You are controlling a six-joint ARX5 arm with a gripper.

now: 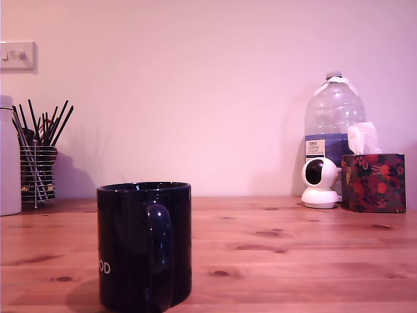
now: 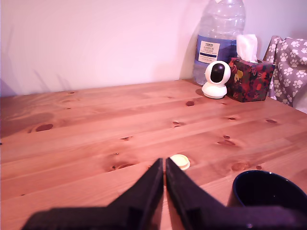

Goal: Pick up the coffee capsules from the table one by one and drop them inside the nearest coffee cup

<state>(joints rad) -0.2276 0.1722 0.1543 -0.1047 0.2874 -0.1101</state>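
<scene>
At the exterior view's left edge stands a white cylindrical container, and just beside it a wire holder full of black straws. A wall switch sits high above them. In front, near the camera, the coffee cup stands upright on the bench, dark and glossy, its loop handle turned toward the camera and the white letters "OD" showing near its base. Toward the exterior view's right, at the back of the bench by the wall, a large clear water bottle stands behind a small white dome camera, with a floral tissue box just beside them. The hand does not appear in this view.

In the wrist view the pine boards stretch away with dark knots. The hand reaches out over the bench with its two black fingers brought together, only a thin slit between the tips and nothing held between them. One coffee capsule, a small cream pod, lies on the bench well beyond and below the fingertips, partly hidden behind them; it does not touch them. The cup's open rim shows near the hand, apart from the capsule. Further back stand the bottle, the dome camera and the tissue box, and a paw-print cloth lies at the edge.
</scene>
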